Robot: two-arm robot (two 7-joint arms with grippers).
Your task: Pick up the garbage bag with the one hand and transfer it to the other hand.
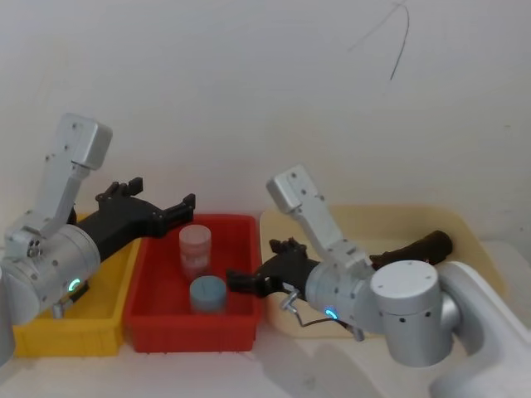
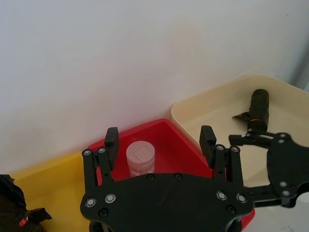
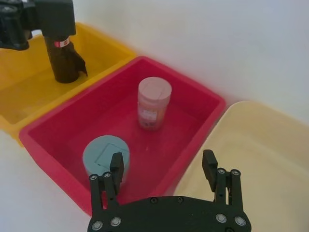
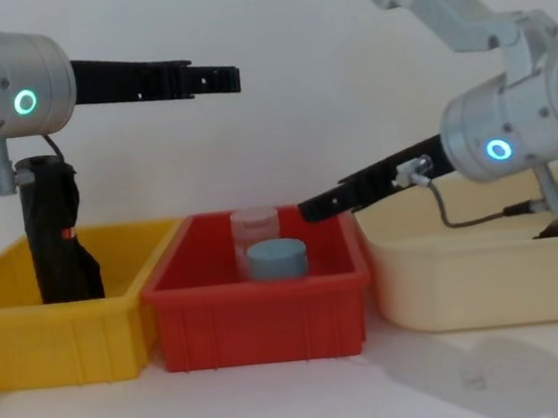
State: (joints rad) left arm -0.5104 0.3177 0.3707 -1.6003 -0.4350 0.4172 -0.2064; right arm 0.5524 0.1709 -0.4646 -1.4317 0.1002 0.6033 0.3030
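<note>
At lower left the yellow bin (image 4: 33, 335) holds the garbage bag (image 4: 57, 232) upright, down-left of my left end effector (image 4: 220, 78), which has its fingers spread, as does my right end effector (image 4: 309, 208), while the red bin (image 4: 261, 321) holds a pink jar (image 4: 254, 222) and a blue-capped jar (image 4: 277, 259).

Head cam: high, pitched forward and down, mid-range on the yellow bin (image 1: 75, 340), red bin (image 1: 191, 327) and cream tray (image 1: 390, 225) lined up against the wall (image 1: 249, 83), both arms in the foreground. Chest cam: low, near rim height, facing forward at the bins' front walls side-on. Left wrist cam looks out over the left gripper (image 2: 160, 137) across the red bin's far corner to the cream tray, right wrist cam looks close over the right gripper (image 3: 162, 159) down into the red bin; all four share the red bin.
</note>
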